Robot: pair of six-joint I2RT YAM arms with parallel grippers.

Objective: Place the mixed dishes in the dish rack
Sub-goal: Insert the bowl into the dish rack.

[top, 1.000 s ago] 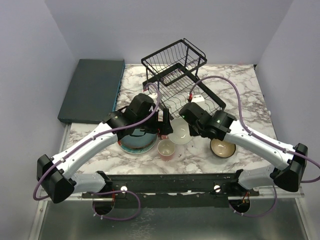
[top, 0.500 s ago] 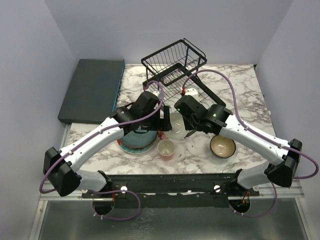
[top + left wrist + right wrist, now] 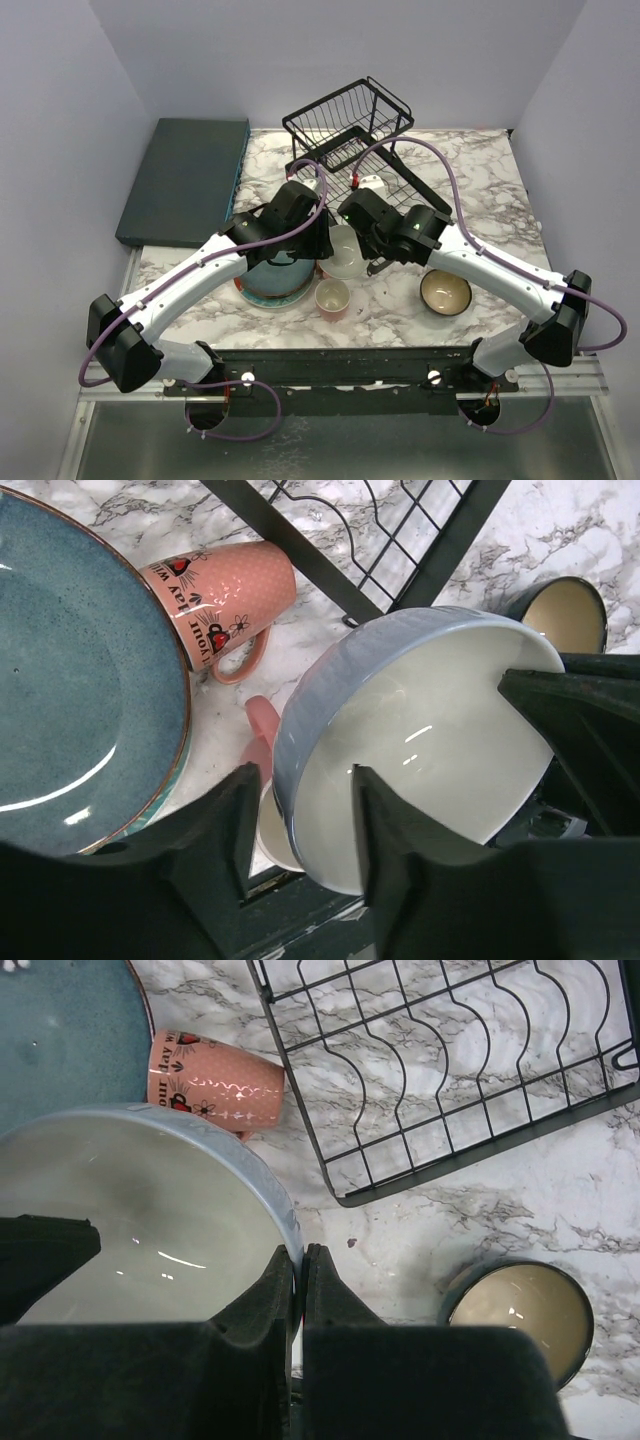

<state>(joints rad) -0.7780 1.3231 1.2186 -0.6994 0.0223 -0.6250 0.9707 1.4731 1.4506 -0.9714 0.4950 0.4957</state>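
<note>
The white bowl (image 3: 345, 252) hangs tilted between both arms, in front of the dish rack (image 3: 350, 140). My right gripper (image 3: 300, 1252) is shut on its rim, one finger inside and one outside. My left gripper (image 3: 302, 785) straddles the opposite rim of the bowl (image 3: 420, 730); its right finger is inside the bowl, and a gap still shows at the outer wall. A dark teal plate (image 3: 70, 680) lies left of it. One pink mug (image 3: 220, 590) lies on its side by the rack's base, and another mug (image 3: 332, 298) stands upright below the bowl.
A dark cream-lined bowl (image 3: 446, 293) sits on the marble to the right. The rack's slotted base (image 3: 450, 1070) lies just behind the held bowl. A dark teal flat slab (image 3: 185, 175) lies at the back left.
The right arm has carried the white bowl up and left toward the left gripper. The left jaws have narrowed around the bowl's rim.
</note>
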